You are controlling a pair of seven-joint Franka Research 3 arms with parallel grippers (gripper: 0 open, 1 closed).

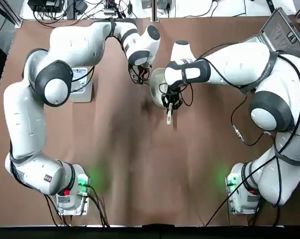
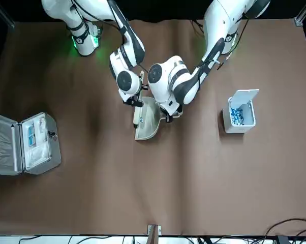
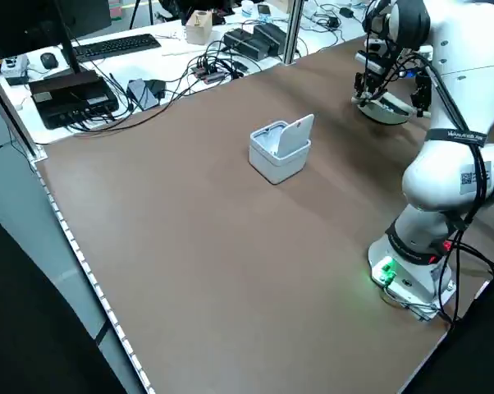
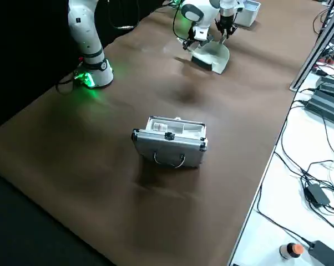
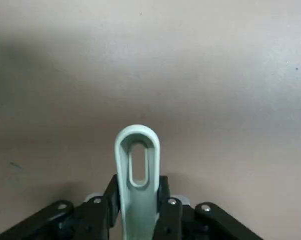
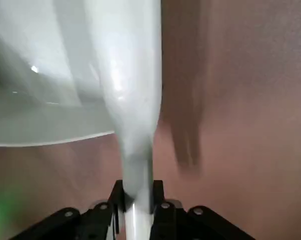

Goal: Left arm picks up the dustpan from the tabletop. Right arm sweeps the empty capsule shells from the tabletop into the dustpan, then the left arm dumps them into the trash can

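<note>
Both grippers are clamped: the left gripper [image 5: 137,212] on the dustpan [image 2: 147,119] handle, the right gripper [image 6: 137,210] on the brush [image 6: 133,100]. Short strokes toward the scoop's lip are advised, pan edge kept pressed against the tabletop [image 2: 204,183].

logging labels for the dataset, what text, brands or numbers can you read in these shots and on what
No text reads clearly in any view.
Left arm: small square code stickers on the link, too small to read.
Silver metal case: pale cards or labels inside the open lid, print too small to read.
Trash can: no marking visible.
Dustpan: no marking visible.
</note>
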